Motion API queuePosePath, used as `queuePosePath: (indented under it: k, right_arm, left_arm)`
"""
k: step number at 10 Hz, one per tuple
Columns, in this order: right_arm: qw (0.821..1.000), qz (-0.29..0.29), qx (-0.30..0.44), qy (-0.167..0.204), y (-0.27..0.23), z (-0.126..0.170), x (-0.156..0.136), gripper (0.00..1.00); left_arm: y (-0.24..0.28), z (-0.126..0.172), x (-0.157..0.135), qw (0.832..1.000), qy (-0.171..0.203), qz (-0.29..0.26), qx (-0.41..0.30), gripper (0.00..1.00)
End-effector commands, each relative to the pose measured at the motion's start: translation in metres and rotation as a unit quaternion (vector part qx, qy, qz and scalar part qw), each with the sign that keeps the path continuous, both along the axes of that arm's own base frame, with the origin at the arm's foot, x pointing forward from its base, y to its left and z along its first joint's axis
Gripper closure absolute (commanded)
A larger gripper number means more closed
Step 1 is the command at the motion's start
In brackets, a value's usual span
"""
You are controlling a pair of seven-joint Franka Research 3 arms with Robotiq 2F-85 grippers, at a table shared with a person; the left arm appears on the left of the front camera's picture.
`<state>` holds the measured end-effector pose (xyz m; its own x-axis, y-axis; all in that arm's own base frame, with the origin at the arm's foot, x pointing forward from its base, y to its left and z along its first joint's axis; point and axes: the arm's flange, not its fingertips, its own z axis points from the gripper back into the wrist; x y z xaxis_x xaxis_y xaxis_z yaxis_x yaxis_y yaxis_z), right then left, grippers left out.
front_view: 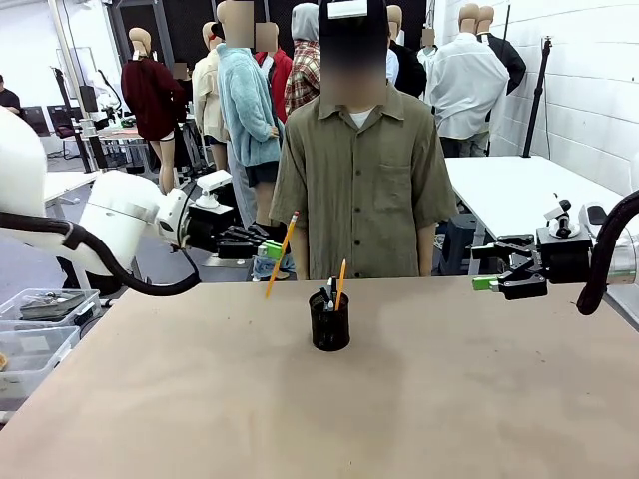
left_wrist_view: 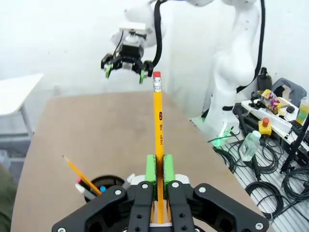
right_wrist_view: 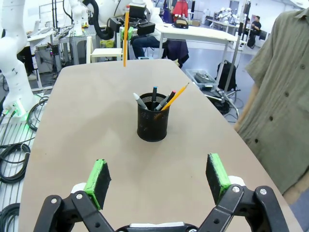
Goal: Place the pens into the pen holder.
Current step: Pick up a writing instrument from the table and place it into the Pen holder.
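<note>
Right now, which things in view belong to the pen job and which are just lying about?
Job:
- pencil clamped in the left claw
- pen holder mid-table, already holding another pencil and pens
- right claw, open, holding nothing

Lying about:
- plastic bins beside the table's left edge
- cables on the slatted metal platform by the arms' bases
</note>
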<state>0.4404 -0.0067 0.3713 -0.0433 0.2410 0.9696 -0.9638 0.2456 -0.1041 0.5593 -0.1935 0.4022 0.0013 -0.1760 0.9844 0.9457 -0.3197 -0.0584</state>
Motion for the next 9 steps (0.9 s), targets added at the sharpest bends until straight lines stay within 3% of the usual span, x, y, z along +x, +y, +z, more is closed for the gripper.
queuePosePath:
  k: [1, 5, 7, 9]
  right_arm:
    - [1.000, 0.002, -0.001, -0.002, 0.002, 0.000, 0.000, 0.00]
    - [1.000, 0.002, -0.001, -0.002, 0.002, 0.000, 0.000, 0.00]
    - [1.000, 0.002, -0.001, -0.002, 0.002, 0.000, 0.000, 0.00]
    - [1.000, 0.002, -0.001, -0.002, 0.002, 0.000, 0.000, 0.00]
  left_arm:
    - [-0.015, -0.010, 0.016, 0.998, -0.014, -0.026, -0.056, 1.00]
    - [-0.037, -0.031, 0.044, 0.994, -0.027, -0.056, -0.095, 1.00]
    - [-0.046, -0.033, 0.057, 0.989, -0.052, -0.063, -0.125, 1.00]
    - [-0.056, -0.043, 0.072, 0.987, -0.045, -0.068, -0.142, 1.00]
